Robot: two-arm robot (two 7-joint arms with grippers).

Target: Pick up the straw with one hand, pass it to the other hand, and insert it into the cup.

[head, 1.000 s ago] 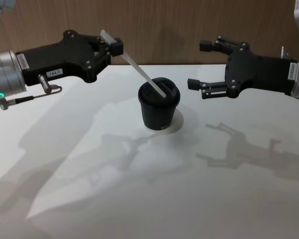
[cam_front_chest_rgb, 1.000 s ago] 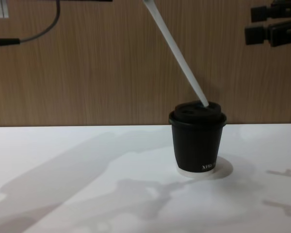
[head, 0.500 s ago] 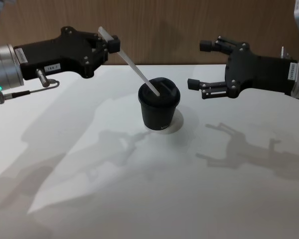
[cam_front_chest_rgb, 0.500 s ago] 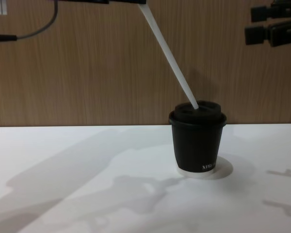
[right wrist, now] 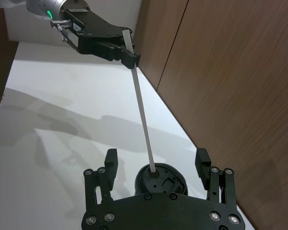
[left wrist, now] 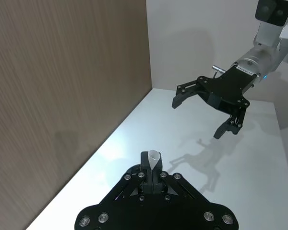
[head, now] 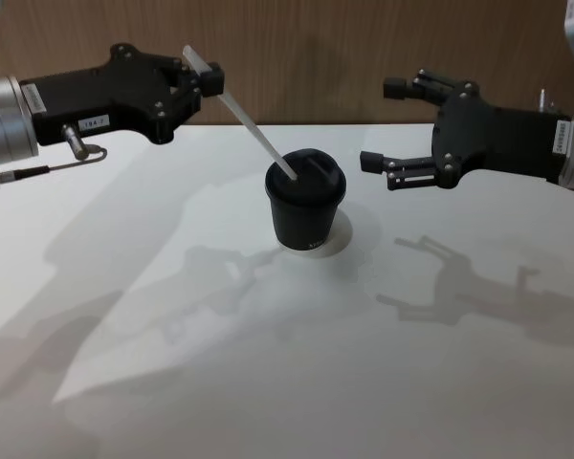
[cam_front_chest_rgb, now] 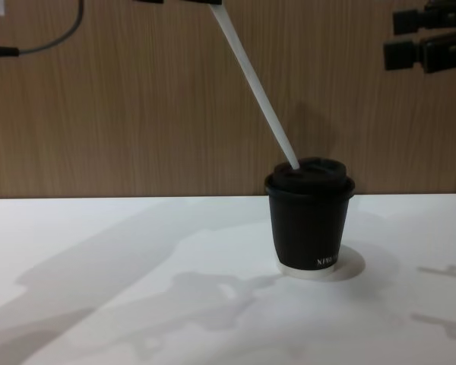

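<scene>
The left tool (head: 203,78) pinches the top end of the straw (head: 253,134) up high, at the far left of the white worktop (head: 268,363). The straw slants down and to the right, and its low tip rests on the lid of the cup (head: 306,206) in the middle. I think the tip has to find the hole and then slide down along the straw's long line. The right tool (head: 387,124) waits open, near the cup's right side, holding nothing.

A white table (head: 268,382) stretches across the front — soft grey shadows lying over it — and behind it stands a brown wood-grain wall (cam_front_chest_rgb: 137,114), evenly lit.
</scene>
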